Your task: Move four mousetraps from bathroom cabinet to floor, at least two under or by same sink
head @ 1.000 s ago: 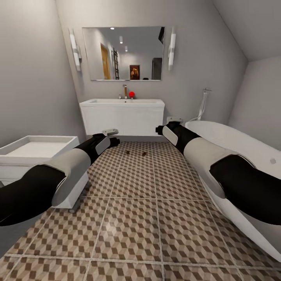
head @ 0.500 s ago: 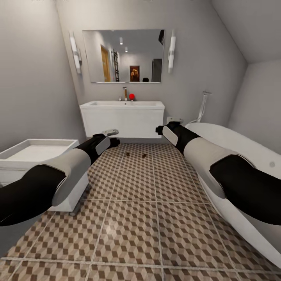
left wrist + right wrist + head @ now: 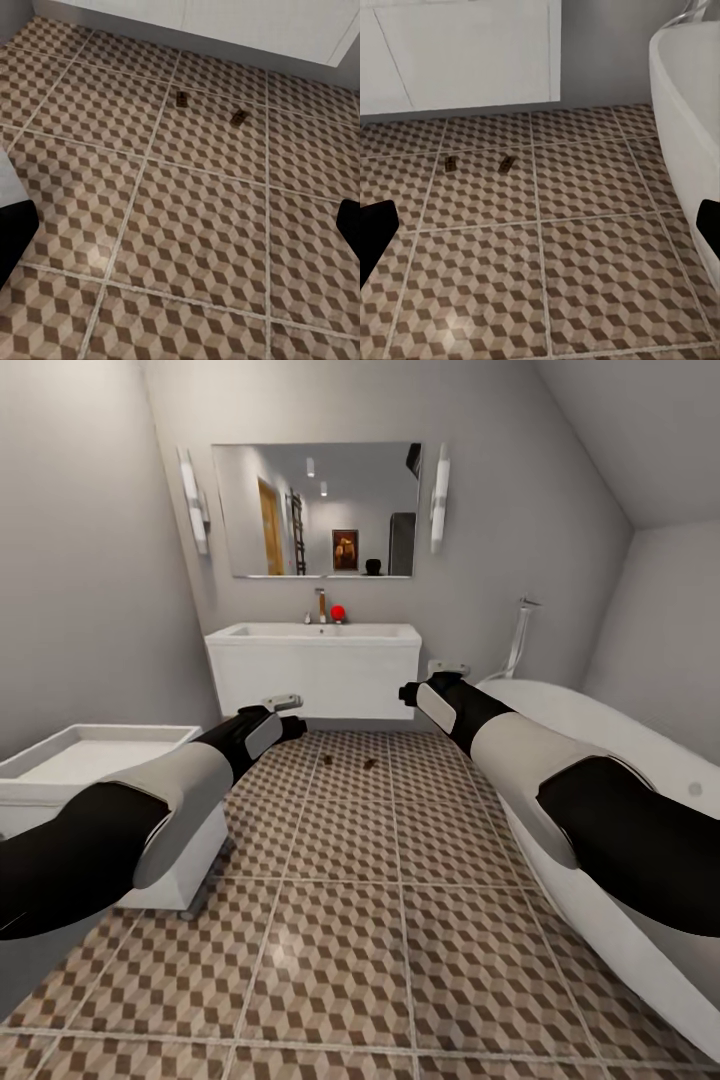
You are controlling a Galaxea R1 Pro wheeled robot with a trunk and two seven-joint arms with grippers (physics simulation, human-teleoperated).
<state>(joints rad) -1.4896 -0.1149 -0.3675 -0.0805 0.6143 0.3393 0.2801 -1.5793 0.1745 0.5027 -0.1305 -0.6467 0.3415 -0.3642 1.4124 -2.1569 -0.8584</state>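
Two mousetraps (image 3: 327, 759) (image 3: 369, 764) lie flat on the bathroom floor (image 3: 340, 920), just in front of the white sink unit (image 3: 313, 665). The left wrist view shows them as small brown boards (image 3: 181, 99) (image 3: 238, 117), and so does the right wrist view (image 3: 450, 163) (image 3: 506, 163). My left gripper (image 3: 285, 705) (image 3: 180, 232) and right gripper (image 3: 445, 668) (image 3: 540, 225) hover above the tiles, well short of the traps. Both are open with nothing between their dark fingers (image 3: 15, 232) (image 3: 709, 221). The cabinet is in view.
A white bathtub (image 3: 600, 750) runs along the right wall. A low white basin unit (image 3: 90, 760) stands at the left under my left arm. A mirror (image 3: 315, 508) hangs over the sink, and a red object (image 3: 338, 611) sits by the tap.
The whole picture has slid down a little, so the camera has moved. Both arms hold the same pose, and the two mousetraps lie where they were.
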